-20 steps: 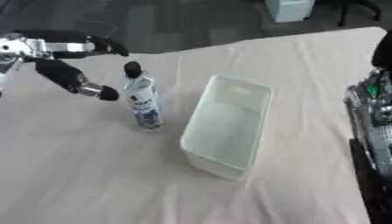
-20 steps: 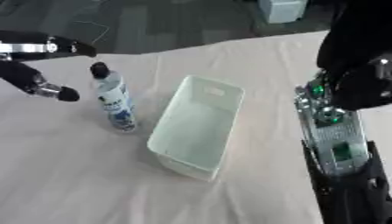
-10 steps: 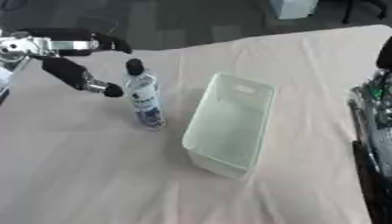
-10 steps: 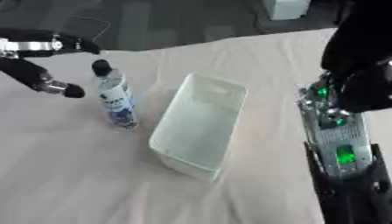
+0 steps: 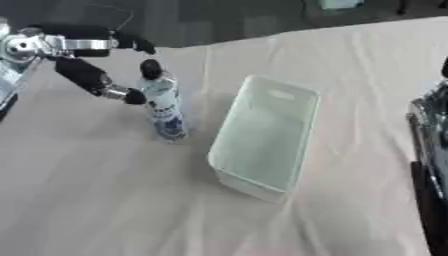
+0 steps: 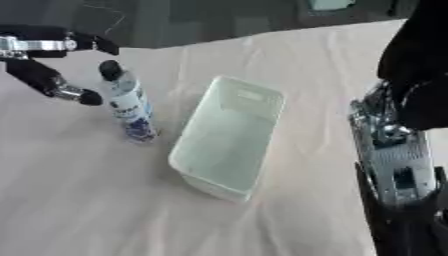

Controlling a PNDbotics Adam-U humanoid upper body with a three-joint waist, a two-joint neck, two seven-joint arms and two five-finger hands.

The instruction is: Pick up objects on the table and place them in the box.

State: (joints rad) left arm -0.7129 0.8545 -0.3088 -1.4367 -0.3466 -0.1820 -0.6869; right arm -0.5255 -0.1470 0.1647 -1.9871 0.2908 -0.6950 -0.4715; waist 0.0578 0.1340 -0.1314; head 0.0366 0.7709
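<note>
the bottle (image 5: 163, 106) stands upright on the table (image 5: 105, 200) just left of the empty box (image 5: 262, 142), and the nearer left hand (image 5: 83, 60) brackets its cap, fingers spread, holding nothing.

Even, soft light; both views blurred, perhaps motion.

the left hand (image 5: 80, 60) has black fingers with silver joints and a round silver wrist, while the right arm (image 6: 395, 165) is black with a silver-grey panelled forearm.
</note>
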